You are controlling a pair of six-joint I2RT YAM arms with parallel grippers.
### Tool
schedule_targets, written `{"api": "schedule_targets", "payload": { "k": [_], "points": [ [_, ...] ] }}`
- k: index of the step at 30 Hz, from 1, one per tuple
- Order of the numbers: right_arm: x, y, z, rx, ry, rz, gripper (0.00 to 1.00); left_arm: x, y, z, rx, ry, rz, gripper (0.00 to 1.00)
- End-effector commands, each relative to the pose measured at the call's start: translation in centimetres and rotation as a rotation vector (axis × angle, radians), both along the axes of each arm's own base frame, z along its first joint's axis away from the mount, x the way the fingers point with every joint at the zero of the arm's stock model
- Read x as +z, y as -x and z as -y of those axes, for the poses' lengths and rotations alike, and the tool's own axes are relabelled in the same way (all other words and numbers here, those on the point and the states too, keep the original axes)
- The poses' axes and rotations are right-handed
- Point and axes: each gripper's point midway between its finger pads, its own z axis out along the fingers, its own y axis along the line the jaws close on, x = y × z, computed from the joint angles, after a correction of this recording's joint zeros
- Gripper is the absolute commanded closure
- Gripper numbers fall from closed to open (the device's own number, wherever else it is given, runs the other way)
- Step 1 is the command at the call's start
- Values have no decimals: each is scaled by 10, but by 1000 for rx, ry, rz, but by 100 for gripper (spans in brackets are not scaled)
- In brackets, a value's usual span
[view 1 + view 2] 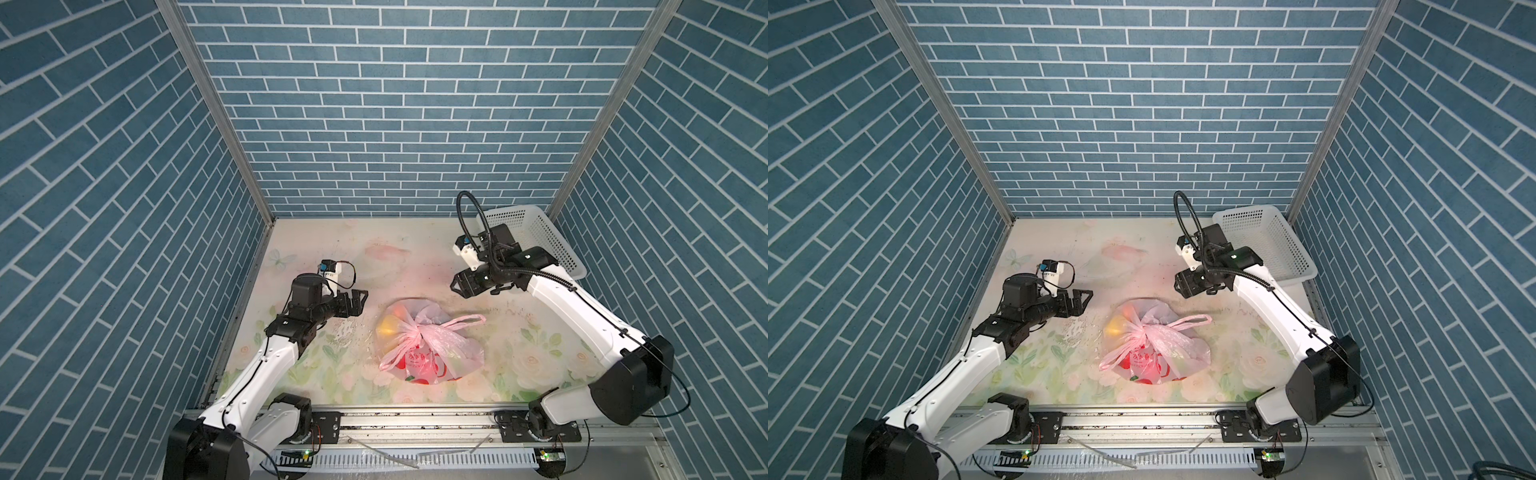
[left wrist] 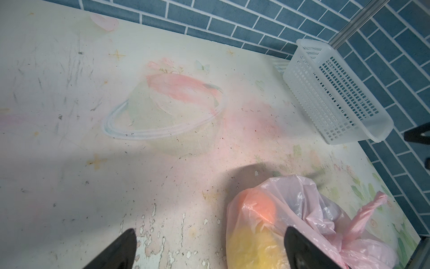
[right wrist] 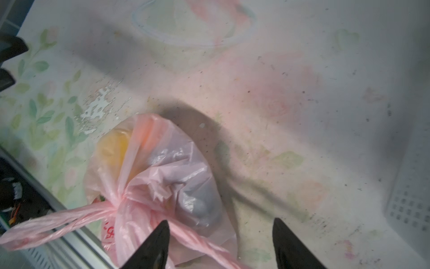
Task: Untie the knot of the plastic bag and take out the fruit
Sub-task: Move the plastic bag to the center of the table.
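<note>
The task looks barely begun. The plastic bag (image 1: 440,353) lies closed near the front of the tabletop (image 1: 332,257), with the knot (image 1: 409,329) on top of it not yet undone and both loop handles trailing from it. All the fruit (image 1: 388,326) is inside the bag, showing through the film as yellow, orange and red shapes. Just beyond the bag on its left, the left fingers (image 2: 300,249) are spread wide and empty. Beyond it on its right, the right fingers (image 3: 153,246) are also spread and hold nothing. Far behind the bag, the white basket (image 1: 536,237) shows nothing inside.
</note>
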Motion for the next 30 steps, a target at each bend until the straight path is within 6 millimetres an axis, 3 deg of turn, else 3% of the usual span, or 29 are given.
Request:
{"api": "schedule_targets", "payload": {
  "k": [1, 8, 21, 24, 30],
  "points": [
    [-9, 38, -14, 76, -10, -64, 30, -5, 9, 2, -12, 5, -42, 0],
    [-31, 71, -51, 215, 36, -81, 30, -6, 11, 1, -1, 21, -48, 0],
    [-93, 77, -78, 290, 225, -75, 31, -8, 17, -2, 13, 19, -60, 0],
    [-103, 78, -82, 299, 235, -77, 39, -9, 17, -2, 12, 20, -61, 0],
    [-115, 77, -87, 321, 246, -77, 67, -10, 18, -2, 12, 13, -63, 0]
  ]
}}
